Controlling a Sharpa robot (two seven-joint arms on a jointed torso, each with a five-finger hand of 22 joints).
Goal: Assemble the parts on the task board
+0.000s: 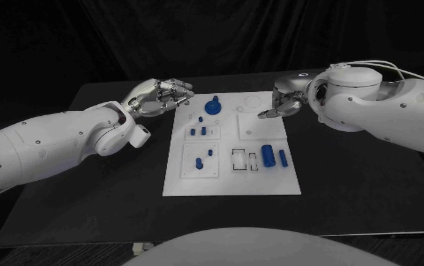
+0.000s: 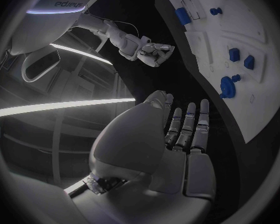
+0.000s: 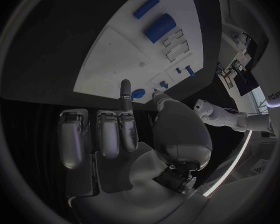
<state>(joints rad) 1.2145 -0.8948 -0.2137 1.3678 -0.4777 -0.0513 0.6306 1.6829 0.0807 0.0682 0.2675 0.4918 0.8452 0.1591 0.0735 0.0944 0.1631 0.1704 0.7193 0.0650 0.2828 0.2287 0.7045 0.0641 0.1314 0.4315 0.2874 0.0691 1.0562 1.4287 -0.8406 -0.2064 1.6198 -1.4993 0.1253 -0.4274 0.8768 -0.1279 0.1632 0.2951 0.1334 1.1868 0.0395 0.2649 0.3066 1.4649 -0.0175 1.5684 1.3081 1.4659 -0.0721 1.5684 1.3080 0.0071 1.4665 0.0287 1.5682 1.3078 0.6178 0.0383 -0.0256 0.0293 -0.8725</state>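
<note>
Head view: left hand (image 1: 162, 97) fingers curled in on nothing, right hand (image 1: 284, 102) mostly curled, one finger out, also holding nothing. Both flank the task board's (image 1: 231, 183) far edge, probably staging. Blue parts (image 1: 268, 155) sit on it.

The smallest blue parts (image 1: 202, 119) on the task board (image 1: 231, 186) are too small to identify. The right hand (image 1: 281, 103) pinches nothing.

Right hand (image 3: 134, 139) empty, fingers (image 3: 125, 89) near task board (image 3: 115, 59).
</note>
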